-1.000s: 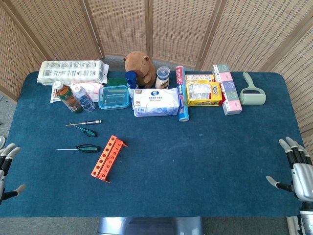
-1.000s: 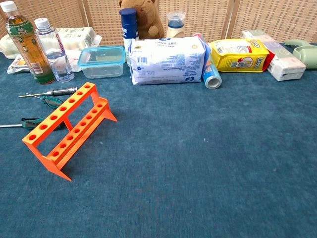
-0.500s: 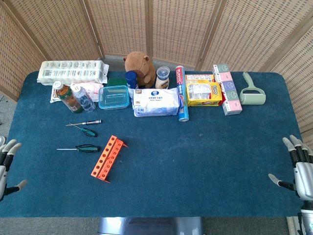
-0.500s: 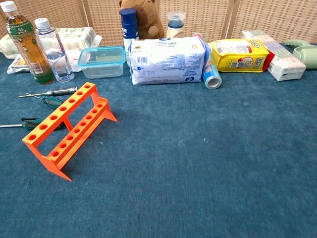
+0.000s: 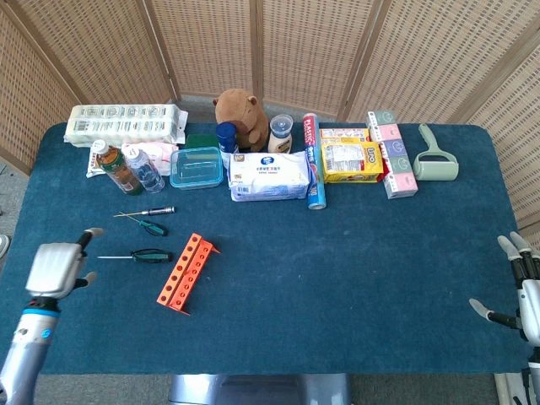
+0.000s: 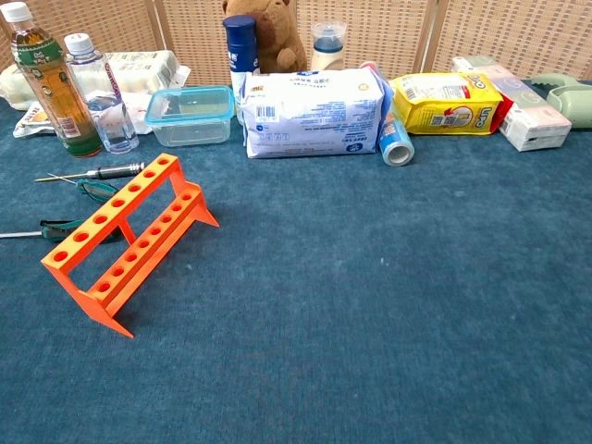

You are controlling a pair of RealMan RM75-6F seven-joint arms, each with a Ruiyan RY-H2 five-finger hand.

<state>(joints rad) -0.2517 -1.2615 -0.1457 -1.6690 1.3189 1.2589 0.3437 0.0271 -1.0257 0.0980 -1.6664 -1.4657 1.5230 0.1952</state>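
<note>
Left hand (image 5: 55, 268) over the near-left part of the blue table (image 5: 354, 270), back of the palm up, thumb sticking out, holding nothing; one finger showing past the front of the palm, the others hidden under it, so cannot tell whether spread or curled. Nearest item: green-handled screwdriver (image 5: 135, 256), lying flat just to the hand's right, tip toward the hand, not touched. Seen in the head view only.

Right hand (image 5: 525, 291) at the far right edge of the table, fingers spread, empty, well apart from every item. Head view only too.

Orange test-tube rack (image 5: 185, 272) standing on the table right of that screwdriver, handle end of the screwdriver just beside it. Chest view shows the rack (image 6: 123, 241) upright on its end plates, all holes empty, screwdriver handle (image 6: 60, 228) poking out behind it.

Two more small screwdrivers further back: one with a metal handle (image 5: 152, 212), one green-handled (image 5: 149, 226), lying crossed near each other.

Back row, left to right:
- plastic-wrapped pack of paper rolls
- tea bottle (image 5: 116, 166) and water bottle (image 5: 146, 171), upright, side by side
- clear lidded container (image 5: 197, 167)
- dark blue bottle (image 5: 226, 137), capybara plush (image 5: 242, 116), small white bottle (image 5: 280, 132)
- pack of wet wipes (image 5: 270, 176)
- plastic-wrap roll (image 5: 313, 160) lying along the wipes' right side
- yellow snack bag (image 5: 352, 160)
- long pastel box (image 5: 391, 152)
- lint roller (image 5: 434, 155)

Wicker screen (image 5: 253, 42) behind the table.
</note>
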